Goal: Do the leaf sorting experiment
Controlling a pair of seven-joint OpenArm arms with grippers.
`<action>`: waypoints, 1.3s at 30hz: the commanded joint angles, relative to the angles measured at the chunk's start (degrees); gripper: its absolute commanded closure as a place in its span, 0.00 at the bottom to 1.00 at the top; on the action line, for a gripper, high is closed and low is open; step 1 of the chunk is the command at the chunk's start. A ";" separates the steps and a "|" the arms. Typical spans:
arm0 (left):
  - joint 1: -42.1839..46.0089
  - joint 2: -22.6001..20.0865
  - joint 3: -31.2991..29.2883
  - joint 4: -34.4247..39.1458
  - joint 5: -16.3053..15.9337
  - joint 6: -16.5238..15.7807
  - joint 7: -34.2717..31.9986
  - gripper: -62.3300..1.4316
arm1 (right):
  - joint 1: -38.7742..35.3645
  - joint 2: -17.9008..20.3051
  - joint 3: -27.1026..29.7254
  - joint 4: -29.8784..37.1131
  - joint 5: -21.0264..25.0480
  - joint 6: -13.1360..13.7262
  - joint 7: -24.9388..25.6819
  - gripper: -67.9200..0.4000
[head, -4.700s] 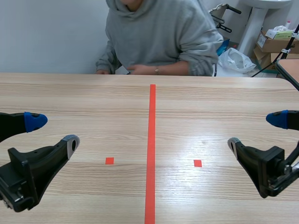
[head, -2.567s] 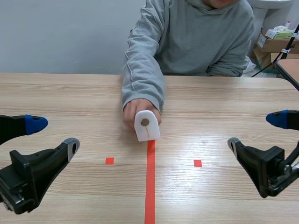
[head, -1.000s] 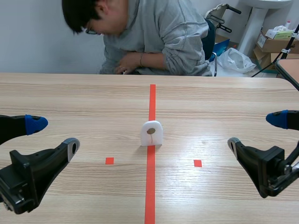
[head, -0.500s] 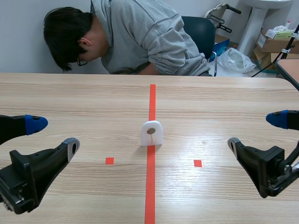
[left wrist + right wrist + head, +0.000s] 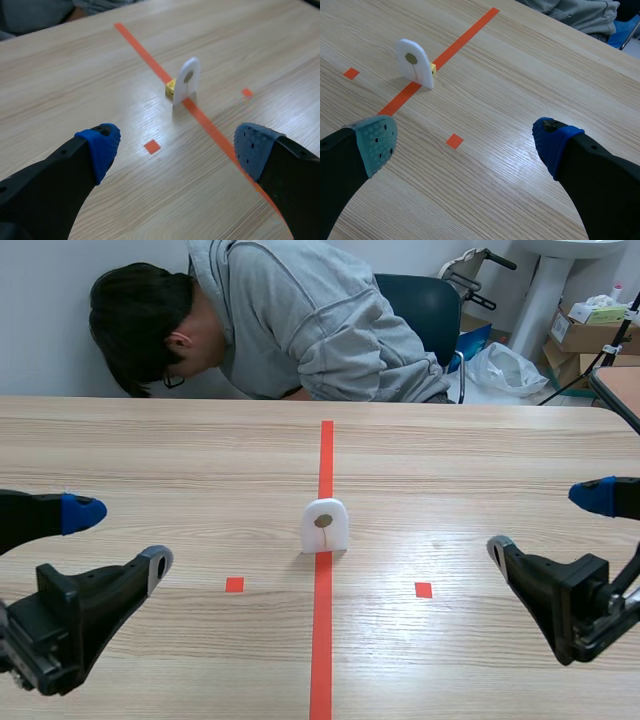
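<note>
White stand [image 5: 324,525] upright on the tape line [image 5: 321,640], a small brown leaf [image 5: 323,520] on its face and a yellow block [image 5: 171,87] at its base behind. Left gripper [image 5: 120,537] sits low, well left of the stand, fingers spread and empty; right gripper [image 5: 545,522] sits well right of it, likewise spread. Person [image 5: 300,330] is bent over beyond the stand.

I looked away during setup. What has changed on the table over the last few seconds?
The person set a white stand bearing a leaf on the red line, let go and leaned away sideways. The left gripper shifted slightly lower in the scene view. The right gripper stayed put; both remain open.
</note>
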 commanded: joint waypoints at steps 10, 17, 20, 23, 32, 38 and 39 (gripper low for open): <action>-19.78 -6.58 13.27 -13.57 -0.52 -2.73 -0.22 0.21 | 0.68 0.28 0.52 0.26 0.55 -0.13 0.87 0.19; -35.21 -5.29 26.14 -27.19 -0.48 -2.75 -0.26 0.21 | 0.98 0.26 0.52 0.26 0.55 0.09 0.85 0.19; -41.38 -2.97 30.80 -32.72 -0.24 -2.69 -0.28 0.21 | 1.16 0.26 0.52 0.26 0.55 0.07 0.83 0.19; -46.62 0.33 34.40 -38.40 1.01 -2.69 -0.28 0.20 | 1.18 0.26 0.52 0.26 0.55 0.07 0.85 0.19; -56.26 9.40 41.22 -51.84 7.45 -2.47 -2.64 0.20 | 1.49 0.26 0.52 0.26 0.55 0.09 0.87 0.19; -59.43 14.51 41.72 -58.51 10.69 -2.12 -4.87 0.20 | 1.49 0.26 0.52 0.26 0.55 0.09 0.87 0.19; -59.87 15.30 41.72 -59.56 11.50 -2.01 -5.35 0.20 | 1.49 0.26 0.52 0.26 0.55 0.09 0.87 0.19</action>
